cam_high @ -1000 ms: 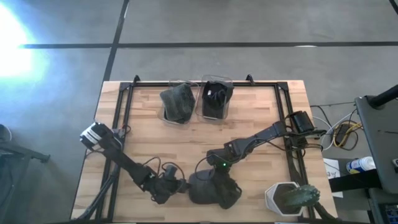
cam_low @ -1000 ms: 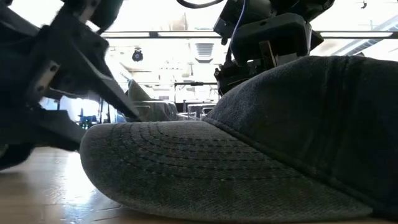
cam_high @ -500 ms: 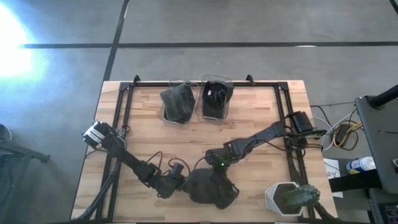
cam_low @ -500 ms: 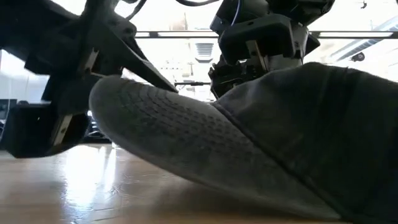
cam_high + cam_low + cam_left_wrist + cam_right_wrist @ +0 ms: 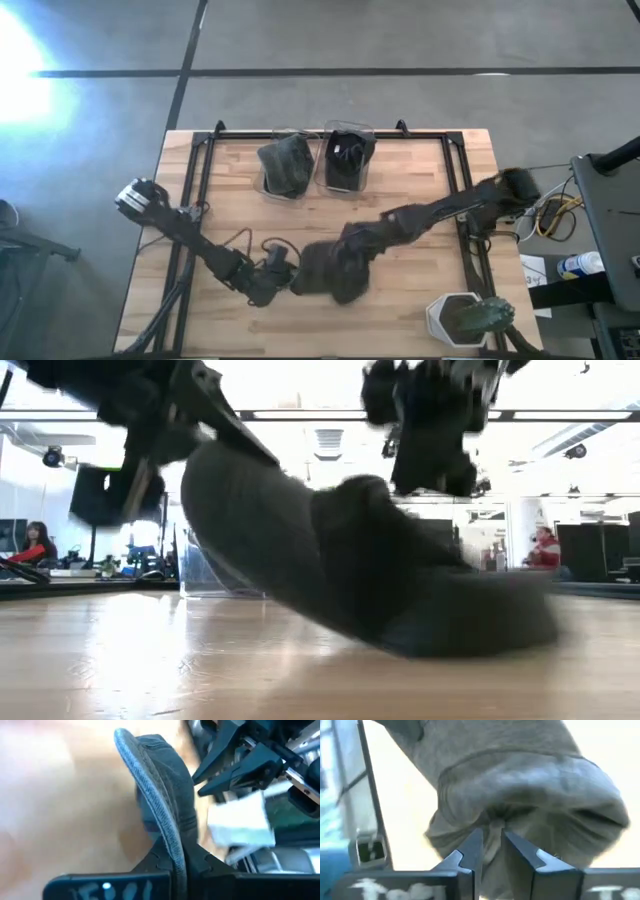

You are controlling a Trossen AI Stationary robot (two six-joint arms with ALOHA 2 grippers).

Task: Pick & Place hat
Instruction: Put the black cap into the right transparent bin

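Note:
A dark grey cap (image 5: 330, 268) is held between both grippers near the table's near edge, its brim toward the left. My left gripper (image 5: 288, 272) is shut on the brim; it also shows in the left wrist view (image 5: 176, 851). My right gripper (image 5: 355, 245) is shut on the crown, seen in its wrist view (image 5: 491, 837). In the low view the cap (image 5: 340, 560) slants, brim end high and crown end low. My left gripper pinches the brim's stitched edge (image 5: 172, 837) between its two fingers, coming level from the table's left. The brim stands on edge in the hold, raised off the table. My right gripper pinches a bunched fold of the crown's cloth (image 5: 490, 820) between its two fingers, coming from above and slanting from the right. The crown sags below the fingers. Whether its low end (image 5: 470, 625) touches the table, I cannot tell.
Two clear bins stand at the far edge, one with an olive cap (image 5: 285, 165), one with a black cap (image 5: 347, 158). A white pot (image 5: 445, 320) with a green cactus stands at the near right. A black frame rail (image 5: 190, 200) borders the table.
Both grippers have gone up and toward the far edge with the cap. The brim, flat on the table a second ago, has tipped up and is lifted clear; the cap has shifted away from the near edge, its crown end staying low.

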